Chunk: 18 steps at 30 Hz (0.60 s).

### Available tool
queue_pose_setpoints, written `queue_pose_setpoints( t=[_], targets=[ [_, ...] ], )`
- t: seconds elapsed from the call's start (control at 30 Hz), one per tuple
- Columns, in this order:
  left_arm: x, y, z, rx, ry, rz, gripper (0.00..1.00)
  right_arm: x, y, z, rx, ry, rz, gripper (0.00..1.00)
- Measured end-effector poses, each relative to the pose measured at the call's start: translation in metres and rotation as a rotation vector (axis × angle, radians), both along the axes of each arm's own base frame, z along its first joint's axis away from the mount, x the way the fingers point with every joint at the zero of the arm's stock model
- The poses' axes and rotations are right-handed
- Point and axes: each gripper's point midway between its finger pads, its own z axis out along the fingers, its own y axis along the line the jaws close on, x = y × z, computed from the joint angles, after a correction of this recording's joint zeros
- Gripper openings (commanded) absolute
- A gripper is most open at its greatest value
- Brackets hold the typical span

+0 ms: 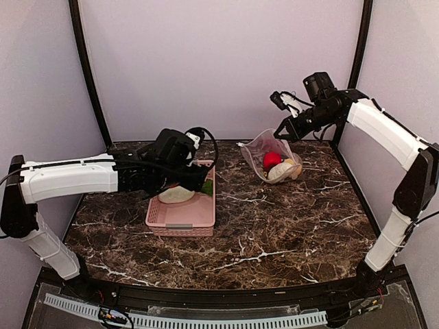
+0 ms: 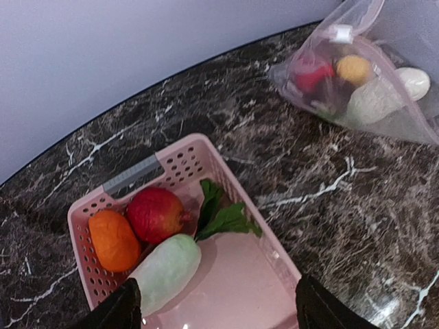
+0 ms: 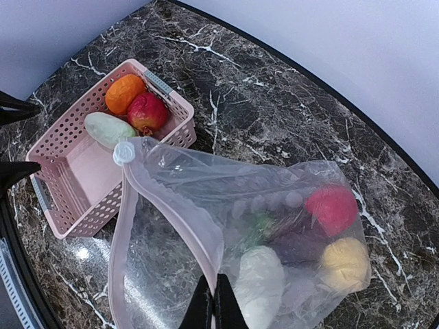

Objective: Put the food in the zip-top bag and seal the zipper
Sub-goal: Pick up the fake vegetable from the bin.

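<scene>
This looks like a robot test cell in a lab rather than a lived-in room. Plain pale panels close in three sides of a dark marble-patterned tabletop. Black frame posts rise at the back corners. A slotted white cable duct runs along the near edge, where the left arm and right arm are bolted. The only goods are plastic toy food.

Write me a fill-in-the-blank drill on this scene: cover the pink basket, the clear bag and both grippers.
1. The pink slotted plastic basket holds ___ toy food pieces.
2. The gripper pinching the mouth edge of the clear crinkly plastic bag belongs to the ___ arm.
3. The left gripper hovers over the basket with its jaws ___.

Missing words: three; right; open.
</scene>
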Motion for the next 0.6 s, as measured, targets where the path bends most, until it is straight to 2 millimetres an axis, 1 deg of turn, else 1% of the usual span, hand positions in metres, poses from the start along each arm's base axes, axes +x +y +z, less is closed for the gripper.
queue_pose_setpoints(
  t=[0.1, 0.17, 0.23, 0.37, 0.47, 0.6],
  targets=[
    [-0.001, 0.019, -0.038, 0.122, 0.101, 0.028, 0.76, -0.001, -0.001, -0.003, 0.005, 0.009, 0.003, 0.00],
    [0.000, 0.034, -0.056, 0.176, 0.168, 0.045, 0.74, -0.003, -0.003, -0.002, 0.010, 0.008, 0.003, 0.00],
    [0.002, 0.048, -0.068, 0.201, 0.229, 0.053, 0.74, -0.005, -0.004, -0.001, 0.013, 0.005, 0.003, 0.00],
    [0.003, 0.066, -0.080, 0.229, 0.306, 0.050, 0.72, -0.010, -0.006, 0.002, 0.016, -0.006, 0.005, 0.00],
    [-0.001, 0.069, -0.086, 0.239, 0.349, 0.020, 0.69, -0.013, -0.007, 0.003, 0.020, -0.009, 0.008, 0.00],
    [-0.005, 0.069, -0.095, 0.252, 0.402, -0.055, 0.68, -0.017, -0.007, 0.003, 0.026, -0.007, 0.014, 0.00]
  ],
)
